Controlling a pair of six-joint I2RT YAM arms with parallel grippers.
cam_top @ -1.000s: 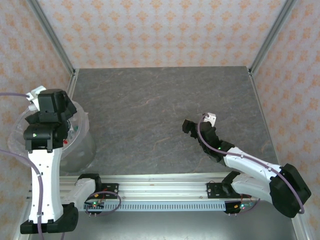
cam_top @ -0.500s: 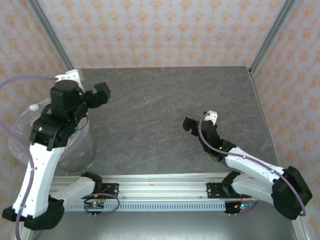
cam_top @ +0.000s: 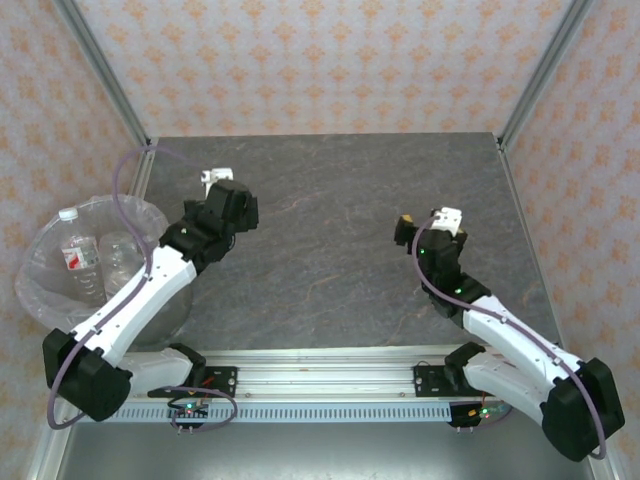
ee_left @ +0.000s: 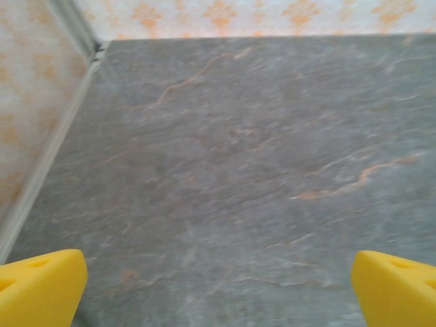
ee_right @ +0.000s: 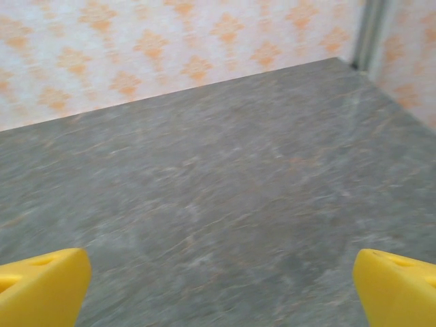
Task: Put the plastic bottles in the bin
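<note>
Top external view: a dark grey, stone-veined desk (cam_top: 330, 200) is seen, enclosed on three sides by walls papered in a pale orange pattern (cam_top: 320, 60). A silver aluminium rail (cam_top: 330, 365) is bolted along the near edge, and both arm bases are fixed to it.

At the desk's left edge the large round see-through bin (cam_top: 40, 295), lined with a crinkly clear plastic bag, is placed. The white left arm (cam_top: 140, 295) is stretched from its base up and across the bin's right side, and its black wrist head (cam_top: 225, 210) is held over bare desk just beyond the bin. The white right arm (cam_top: 500, 330) is angled from the lower right towards the middle, with its black wrist head (cam_top: 432, 240) well apart from the left one.

Inside the bin, two clear plastic bottles are made out: one with a white cap and a red-white label (cam_top: 72, 248), and a second clear one (cam_top: 120, 258) just beside it.

In the left wrist view the left jaws are released, with the yellow pads (ee_left: 37, 286) spread to the frame corners and only desk surface between them. In the right wrist view the right jaws are likewise released, with the yellow pads (ee_right: 41, 286) set wide and nothing grasped.
</note>
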